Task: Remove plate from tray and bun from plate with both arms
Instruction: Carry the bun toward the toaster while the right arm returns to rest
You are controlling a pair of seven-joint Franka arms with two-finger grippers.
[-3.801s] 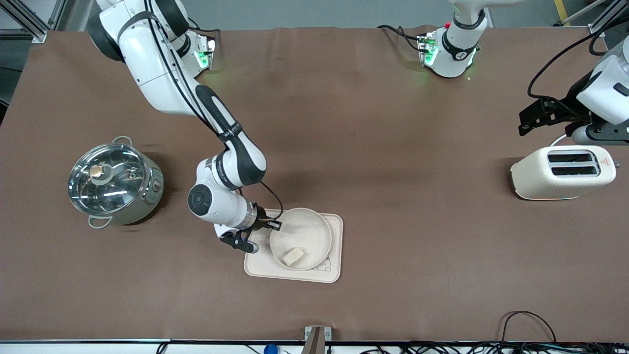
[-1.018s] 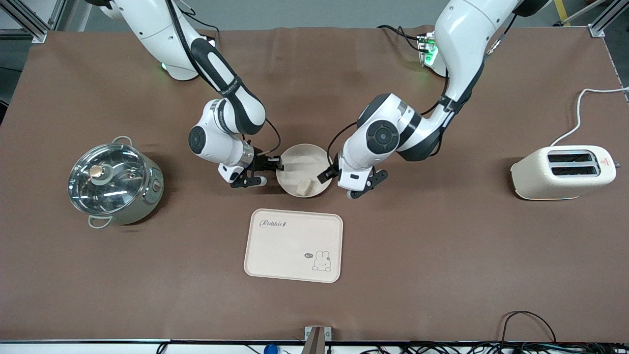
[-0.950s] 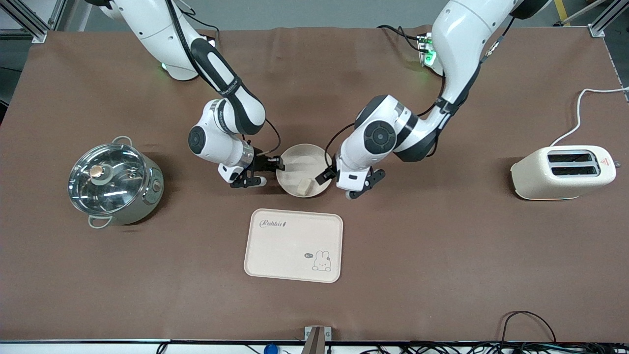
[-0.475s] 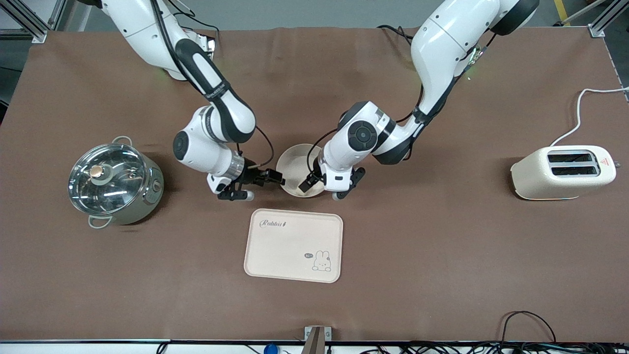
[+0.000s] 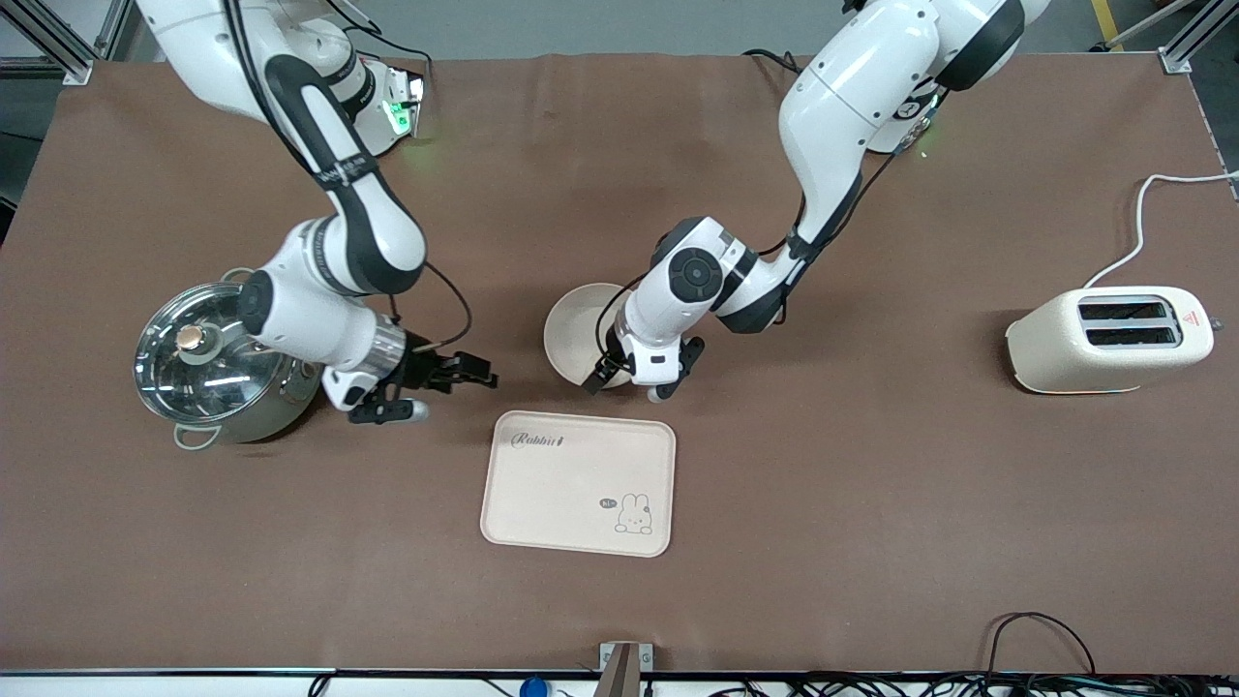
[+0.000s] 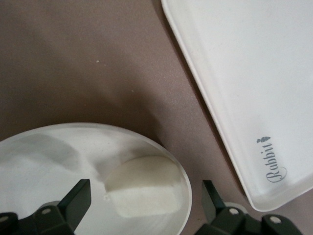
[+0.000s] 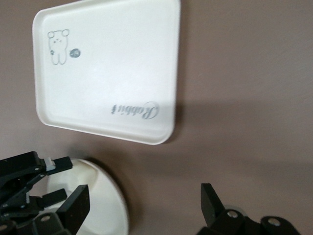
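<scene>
The cream plate sits on the brown table, a little farther from the front camera than the rabbit tray. My left gripper hangs open over the plate's near rim and hides the bun in the front view. In the left wrist view the pale bun lies on the plate by its rim, between my open fingers and untouched. My right gripper is open and empty over the table between the plate and the pot. Its view shows the plate and the tray.
A steel pot with a glass lid stands toward the right arm's end of the table, close to my right gripper. A cream toaster with a white cable stands toward the left arm's end. The tray holds nothing.
The plate with the bun went from the tray to the table. My right gripper has left the plate's rim and drawn back toward the pot. My left gripper has moved in over the bun.
</scene>
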